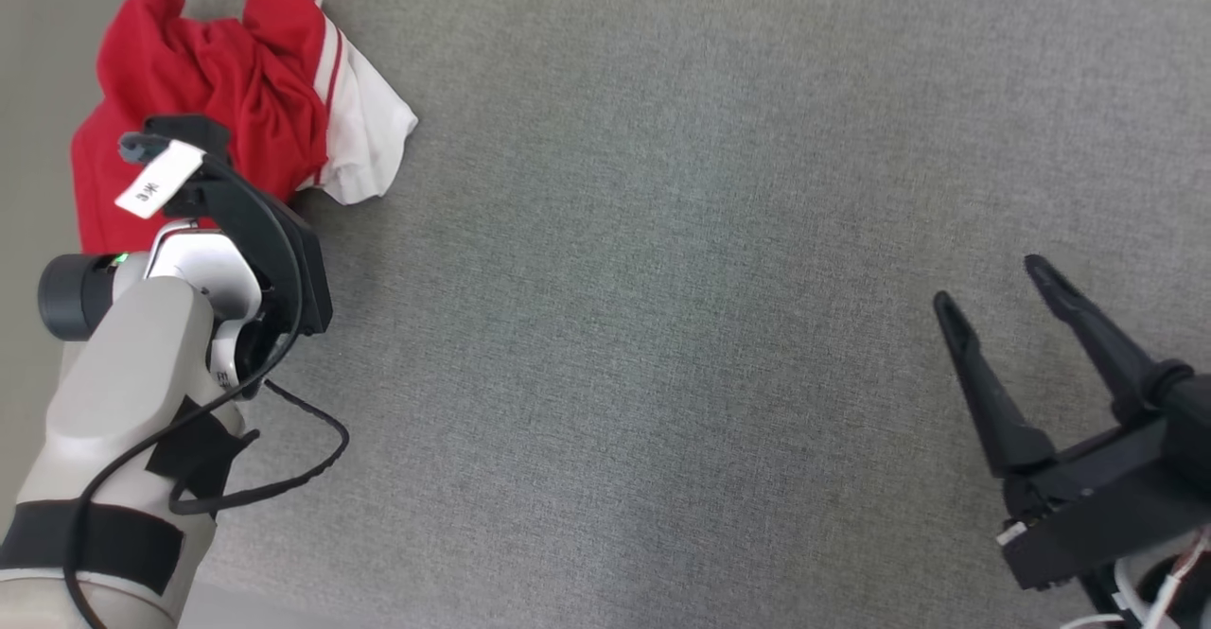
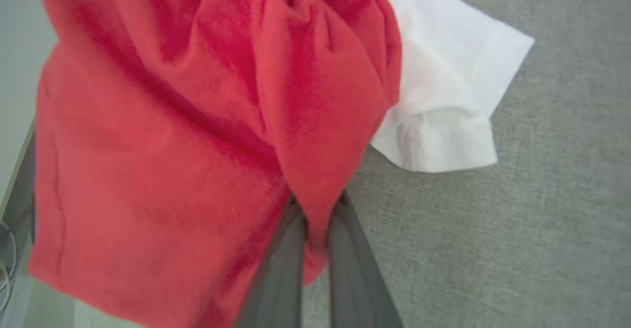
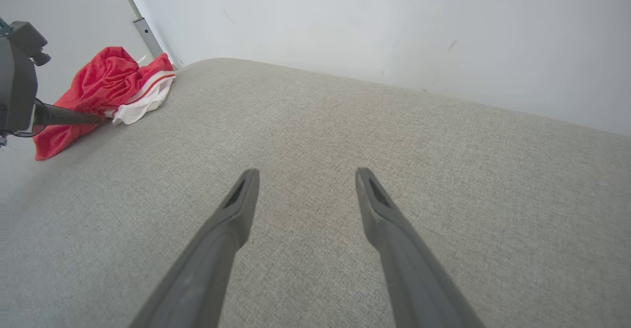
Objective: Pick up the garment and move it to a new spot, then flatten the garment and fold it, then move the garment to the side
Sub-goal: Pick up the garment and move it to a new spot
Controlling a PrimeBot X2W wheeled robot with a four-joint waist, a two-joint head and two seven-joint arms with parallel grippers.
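Observation:
The garment point(image 1: 218, 90) is a crumpled red shirt with a white sleeve point(image 1: 369, 137) and lies at the far left of the grey surface, partly over its edge. In the left wrist view my left gripper point(image 2: 318, 200) is shut on a hanging fold of the red garment point(image 2: 172, 121), with cloth pinched between both fingers. The right wrist view shows that gripper point(image 3: 101, 117) reaching into the garment point(image 3: 98, 81) from the side. My right gripper point(image 1: 991, 284) stands open at the lower right, far from the cloth, with nothing between its fingers point(image 3: 241, 204).
The grey fabric surface point(image 1: 662, 326) stretches wide between the two arms. Its left edge point(image 1: 38, 90) runs just beside the garment. A pale wall point(image 3: 369, 32) and a metal post point(image 3: 143, 27) stand behind the surface.

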